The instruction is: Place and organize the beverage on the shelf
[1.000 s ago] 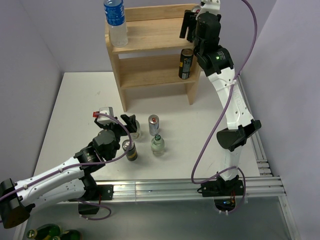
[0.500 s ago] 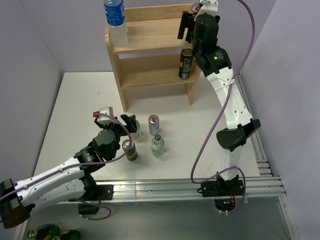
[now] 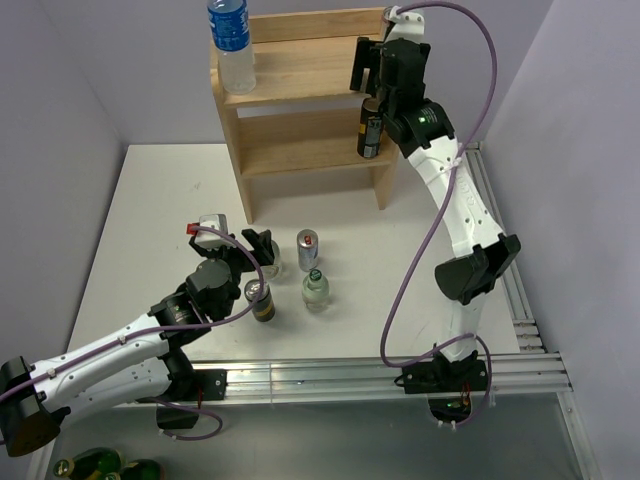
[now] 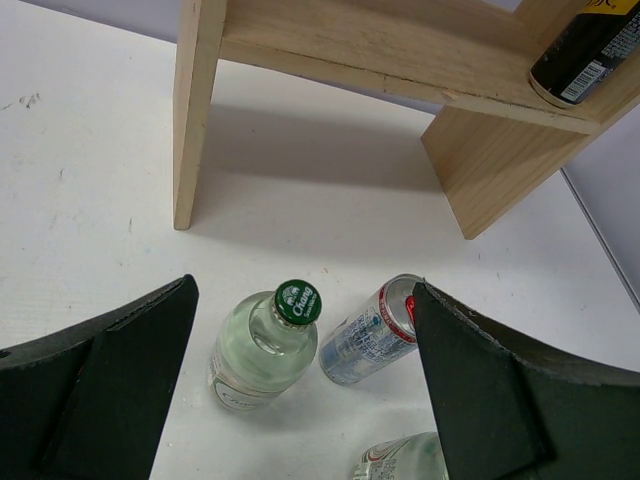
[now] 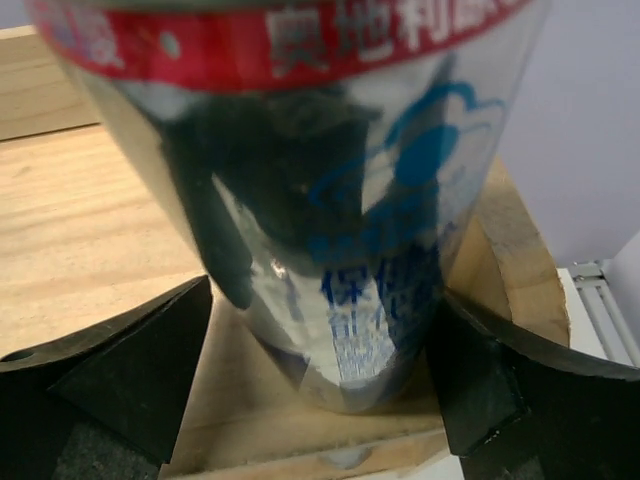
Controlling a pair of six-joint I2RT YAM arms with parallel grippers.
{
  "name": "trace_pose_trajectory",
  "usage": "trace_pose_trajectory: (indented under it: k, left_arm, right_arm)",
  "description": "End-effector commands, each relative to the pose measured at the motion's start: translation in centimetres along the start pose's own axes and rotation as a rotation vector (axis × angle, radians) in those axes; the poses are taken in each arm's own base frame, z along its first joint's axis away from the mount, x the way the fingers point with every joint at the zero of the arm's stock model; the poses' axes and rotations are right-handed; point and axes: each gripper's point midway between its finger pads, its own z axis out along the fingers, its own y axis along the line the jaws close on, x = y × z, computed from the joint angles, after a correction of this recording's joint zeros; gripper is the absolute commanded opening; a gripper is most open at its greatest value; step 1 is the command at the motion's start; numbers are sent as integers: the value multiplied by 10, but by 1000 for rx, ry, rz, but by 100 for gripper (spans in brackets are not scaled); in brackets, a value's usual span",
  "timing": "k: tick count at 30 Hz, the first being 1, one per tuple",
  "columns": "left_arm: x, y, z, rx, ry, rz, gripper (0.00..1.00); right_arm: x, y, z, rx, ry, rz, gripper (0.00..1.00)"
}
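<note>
While the right arm reaches up to the far side of the worktop (image 3: 160,200), its right pincer (image 3: 366,68) sits with one dark finger on each side of a silver can (image 5: 320,200) with a red band and blue lettering. The fingers are spread about a can's width, and I cannot tell whether they press on it. The can stands upright on the top tier of the shelf (image 3: 300,70), at its 3 o'clock end. A black can (image 3: 371,130) stands on the lower tier just beneath. A blue-labelled water bottle (image 3: 231,45) stands at the top tier's 9 o'clock end.

The left pincer (image 3: 258,248) is spread wide and holds nothing, low over the worktop at 6 o'clock of the shelf. A green-capped clear bottle (image 4: 265,345), a slim silver can (image 4: 370,330) and a dark can (image 3: 260,300) stand clustered around it.
</note>
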Motion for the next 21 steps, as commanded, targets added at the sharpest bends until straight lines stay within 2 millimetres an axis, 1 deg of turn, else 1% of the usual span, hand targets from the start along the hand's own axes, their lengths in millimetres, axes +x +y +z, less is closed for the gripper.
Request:
trace_pose_trajectory:
  k: [1,2,3,4,5,6,7,9,13,15,16,17,18,19,20,21]
  left_arm:
    - [-2,3,0,-10,-13,0,96]
    - [-2,3,0,-10,-13,0,96]
    - [-2,3,0,-9,-14,-2,96]
    - [-1,3,0,-11,-12,1,96]
    - [-1,3,0,-11,-12,1,96]
    - [-1,3,1,-11,-12,1,96]
    - [-2,3,1,-11,-13,0,96]
    - [-1,2,1,-10,-10,2,95]
    - [-1,2,1,-9,-12,-2,95]
    - [-2,2,0,-8,-13,-3,95]
    - [-3,3,0,-9,-14,-4,95]
    - [-3,3,0,-9,-15,-4,95]
    - [-2,3,0,-11,-13,0,95]
    - [-3,3,0,-12,-15,-1,95]
    - [-3,4,0,-15,-16,-1,96]
    - [-2,4,0,-14,-15,1,95]
  right_arm:
    - [-37,-17,-31,11,-71,65,93]
    - [-37,-18,-34,11,-71,70,93]
    - [-30,-19,-34,11,-59,64,94]
    - [-38,-24,-45,10,-76,79,94]
    - [-38,-24,-48,7,-76,80,95]
    - [-31,-24,-49,7,-65,76,96]
    - [-39,-28,-59,4,-82,87,96]
    - [-34,-28,-63,-1,-74,84,96]
    - [-39,-34,-75,0,-81,92,97]
    - [-34,-35,-77,1,-67,91,97]
    - [-36,-37,-83,-1,-70,111,97]
    - [-34,-37,-86,-6,-62,121,97]
    - [-19,-35,-87,-14,-28,134,97]
    - [-24,-38,-99,-20,-42,154,97]
    - [-19,-38,-105,-25,-38,163,98]
    - [4,-34,-105,-31,-6,157,98]
